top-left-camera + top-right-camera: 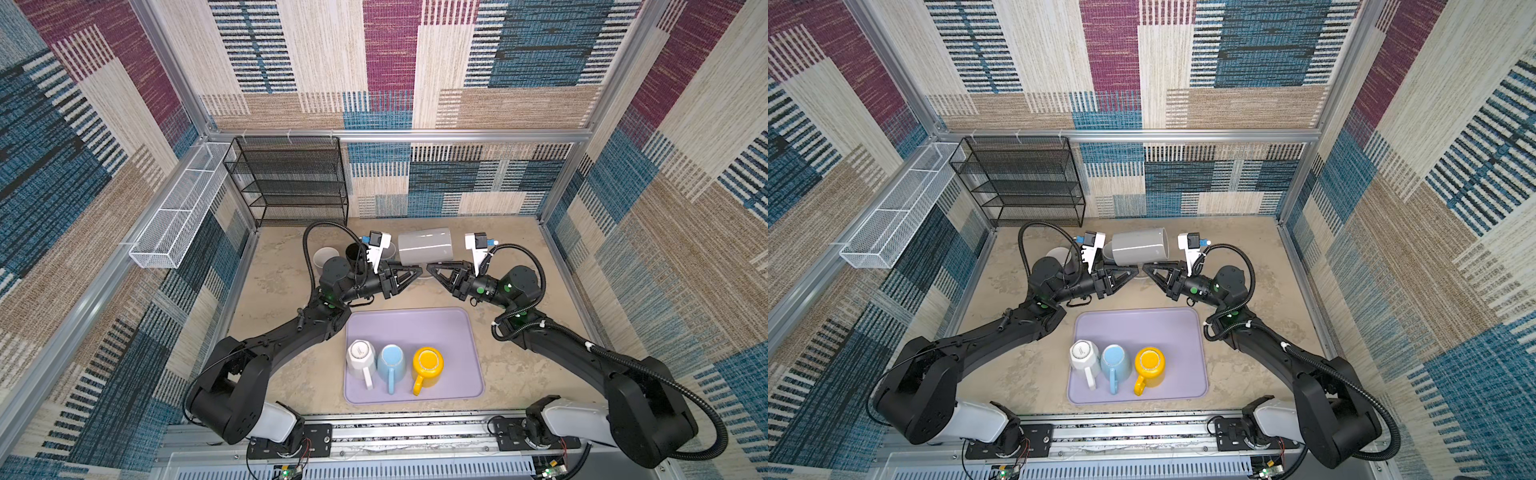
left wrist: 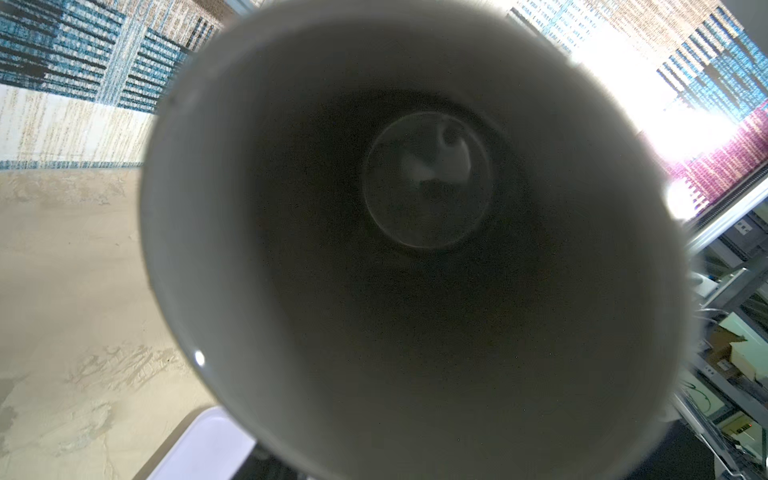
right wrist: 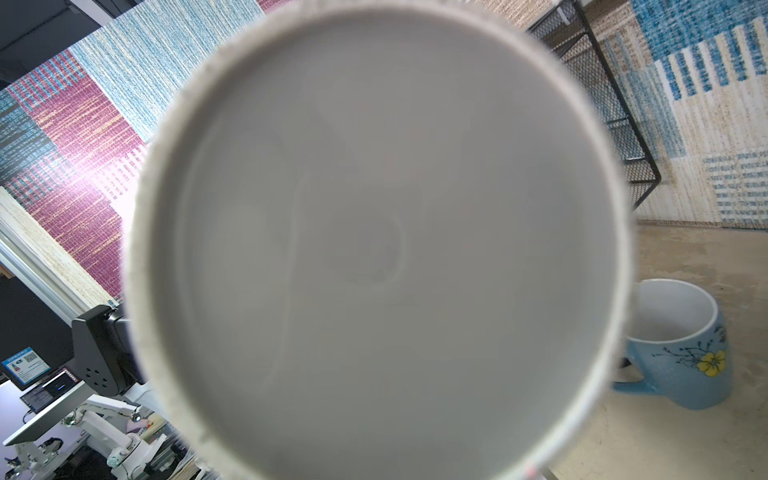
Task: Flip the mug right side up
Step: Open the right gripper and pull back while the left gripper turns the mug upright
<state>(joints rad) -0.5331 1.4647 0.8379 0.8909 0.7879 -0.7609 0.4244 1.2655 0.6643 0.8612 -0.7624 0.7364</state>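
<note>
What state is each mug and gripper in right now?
Grey mug: in the air, on its side, mouth toward the left gripper; grip hidden.
Left gripper: beside the mug, jaws unclear.
Right gripper: shut, beside the mug's base end.
White faceted mug: upside down on the purple tray.
Light blue mug: apparently upside down.
Yellow mug: apparently upside down.
Blue flowered mug: upright.
Black mug: upright.
Plain white mug: upright.

Patchwork woven walls (image 1: 386,62) in blue, plum and beige box in the tabletop (image 1: 266,291). A black mesh rack (image 1: 291,187) stands at its far-left corner, a white basket (image 1: 178,216) alongside.
</note>
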